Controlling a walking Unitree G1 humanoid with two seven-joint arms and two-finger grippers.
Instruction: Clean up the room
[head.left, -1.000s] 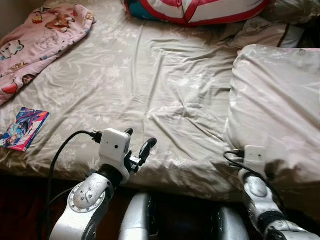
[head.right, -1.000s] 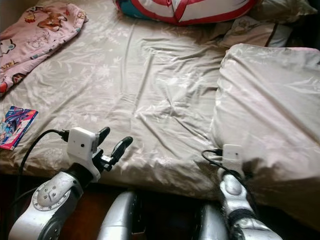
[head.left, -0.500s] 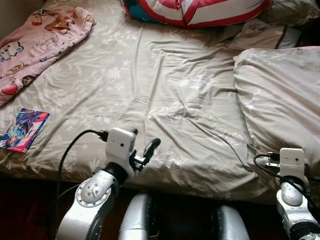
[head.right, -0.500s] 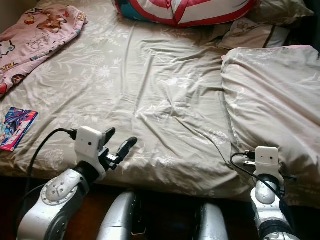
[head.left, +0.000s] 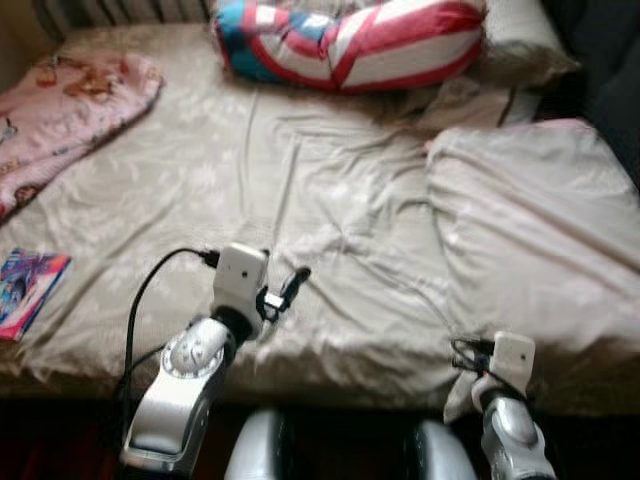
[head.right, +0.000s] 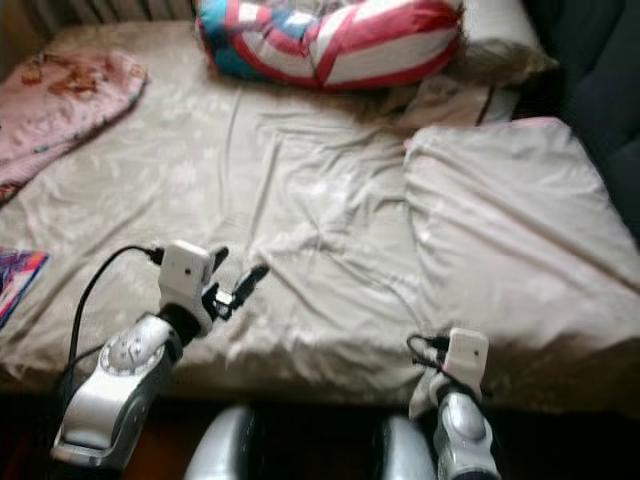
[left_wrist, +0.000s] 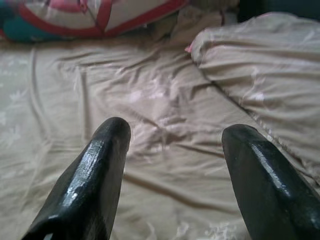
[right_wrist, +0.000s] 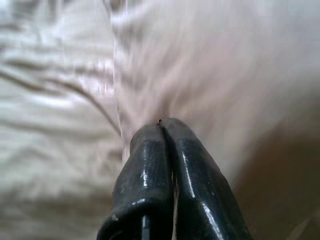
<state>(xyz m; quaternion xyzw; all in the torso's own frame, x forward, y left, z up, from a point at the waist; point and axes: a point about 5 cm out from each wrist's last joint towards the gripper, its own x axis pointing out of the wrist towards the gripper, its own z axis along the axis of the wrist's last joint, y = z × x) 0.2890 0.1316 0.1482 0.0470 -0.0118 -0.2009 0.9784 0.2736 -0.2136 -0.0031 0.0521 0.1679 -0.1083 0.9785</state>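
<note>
A crumpled beige blanket (head.left: 530, 220) lies over the right half of the bed (head.left: 300, 170). My right gripper (right_wrist: 161, 122) is at the bed's front right edge, shut on the blanket's hem, and the cloth stretches away from its tips. A small flap of cloth (head.left: 455, 395) hangs beside that wrist. My left gripper (head.left: 280, 282) hovers well above the sheet near the front middle, open with nothing between its fingers (left_wrist: 107, 150). A colourful book (head.left: 25, 290) lies at the bed's left edge.
A red, white and blue pillow (head.left: 350, 40) lies across the head of the bed, with a beige pillow (head.left: 520, 40) and a small cushion (head.left: 470, 100) to its right. A pink printed garment (head.left: 60, 100) covers the far left corner. Dark floor runs below the front edge.
The whole view has drawn back and blurred, so the camera moved. My right gripper has shifted a little at the bed's front edge. The left gripper stays open.
</note>
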